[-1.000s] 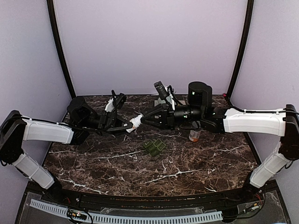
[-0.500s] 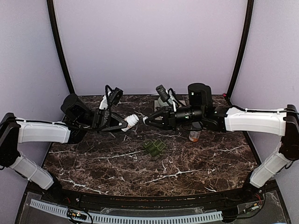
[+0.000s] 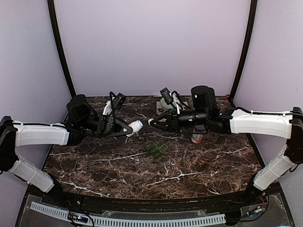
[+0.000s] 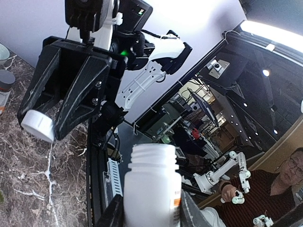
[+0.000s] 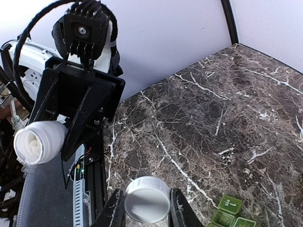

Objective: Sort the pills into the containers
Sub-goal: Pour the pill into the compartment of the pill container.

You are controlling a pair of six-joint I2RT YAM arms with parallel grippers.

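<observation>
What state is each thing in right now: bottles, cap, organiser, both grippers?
white bottle: uncapped, held roughly level in the air.
white cap: off, apart from the bottle's mouth.
left gripper: shut on the white bottle.
right gripper: shut on the white cap.
pill organiser: lying flat, untouched, lids apparently shut.
amber bottle: standing upright, capped.

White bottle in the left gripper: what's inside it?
The white bottle, held by the left gripper, is uncapped; the right gripper holds a white cap. Its mouth shows a pale whitish mass, pills or wadding unclear. Opaque walls hide everything deeper.
</observation>
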